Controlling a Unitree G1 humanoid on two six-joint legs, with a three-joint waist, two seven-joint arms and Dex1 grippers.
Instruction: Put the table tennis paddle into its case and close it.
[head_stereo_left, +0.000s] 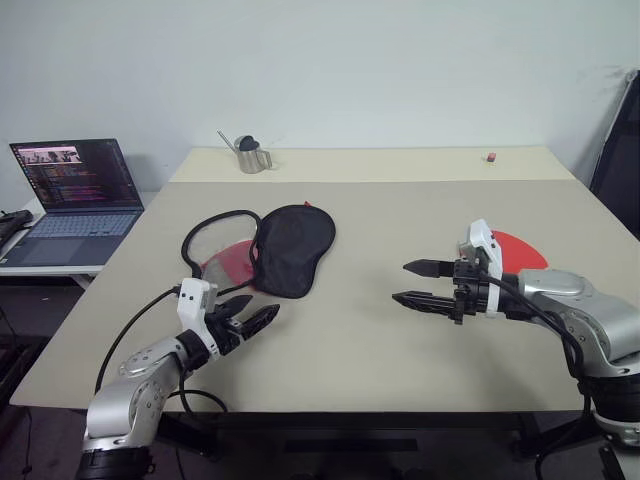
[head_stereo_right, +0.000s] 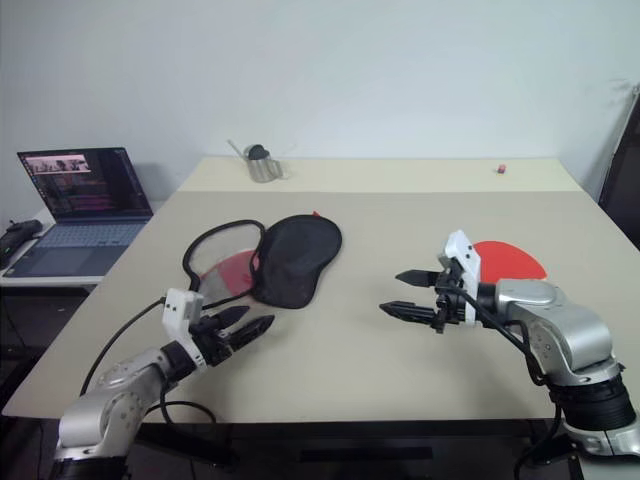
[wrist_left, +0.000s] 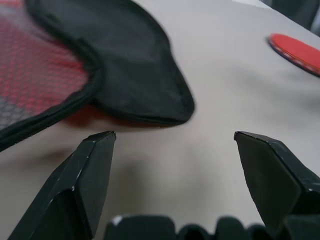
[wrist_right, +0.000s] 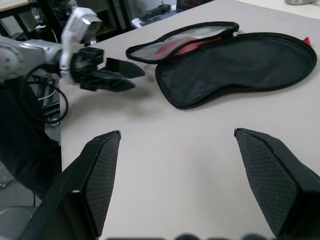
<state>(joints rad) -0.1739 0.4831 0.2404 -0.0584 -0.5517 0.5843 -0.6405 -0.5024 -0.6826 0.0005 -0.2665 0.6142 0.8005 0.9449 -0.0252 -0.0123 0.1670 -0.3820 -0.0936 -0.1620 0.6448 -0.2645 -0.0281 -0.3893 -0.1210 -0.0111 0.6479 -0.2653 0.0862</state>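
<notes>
Case (head_stereo_left: 290, 248) lies unzipped on the table (head_stereo_left: 380, 340), flaps spread. From the head, the left gripper (head_stereo_left: 255, 315) hovers just short of it, jaws apart, empty. The right gripper (head_stereo_left: 418, 284) hangs well away, jaws apart, with the paddle (head_stereo_left: 520, 250) behind it. Left wrist: the case's black flap lies near the fingertips (wrist_left: 102, 142). Right wrist: the case lies beyond its parted fingers (wrist_right: 105, 150).

One case (head_stereo_left: 290, 248), one table tennis paddle (head_stereo_left: 520, 250), one laptop (head_stereo_left: 75, 195), one metal cup (head_stereo_left: 252, 157), two hands.
</notes>
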